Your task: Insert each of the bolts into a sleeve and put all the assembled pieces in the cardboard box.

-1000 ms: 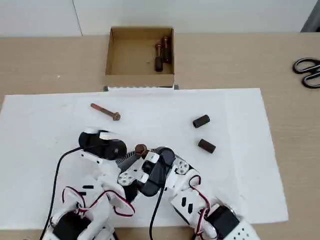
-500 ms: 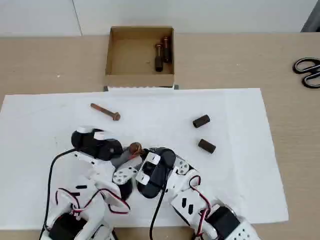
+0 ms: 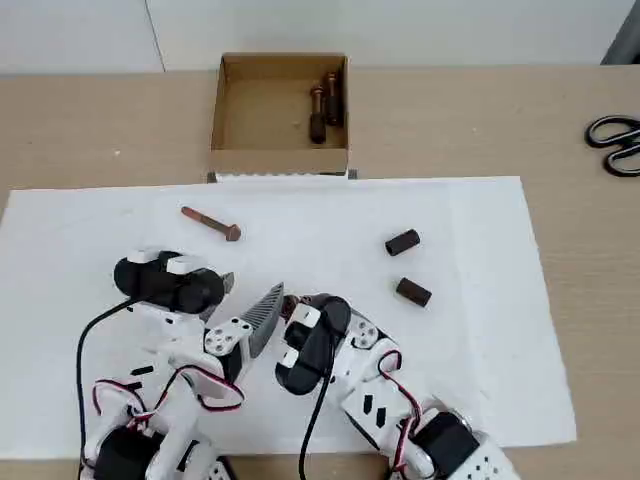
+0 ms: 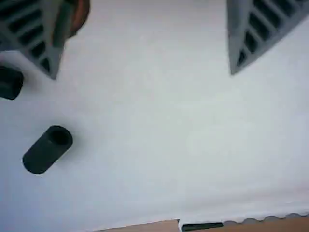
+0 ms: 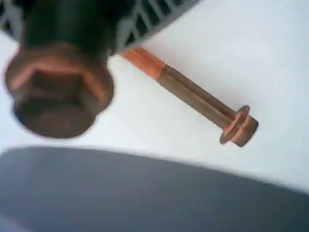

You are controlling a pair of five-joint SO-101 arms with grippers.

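My right gripper (image 3: 293,312) is shut on a dark sleeve with a copper bolt (image 5: 58,92) through it, the hex head sticking out. My left gripper (image 3: 252,290) stands open just to the left of it, with nothing between its grey fingers (image 4: 34,38). A loose bolt (image 3: 210,222) lies on the white paper (image 3: 120,250), also seen from the right wrist (image 5: 193,99). Two bare sleeves (image 3: 402,242) (image 3: 413,292) lie to the right. The cardboard box (image 3: 225,110) at the back holds assembled pieces (image 3: 325,100).
Scissors (image 3: 615,145) lie on the wooden table at the far right. From the left wrist, both bare sleeves (image 4: 47,150) (image 4: 9,82) lie on the paper, with the paper's far edge beyond.
My left gripper has let go of the bolt's head, opened, and drawn back to the left. My right gripper still holds the sleeve with the bolt in it.
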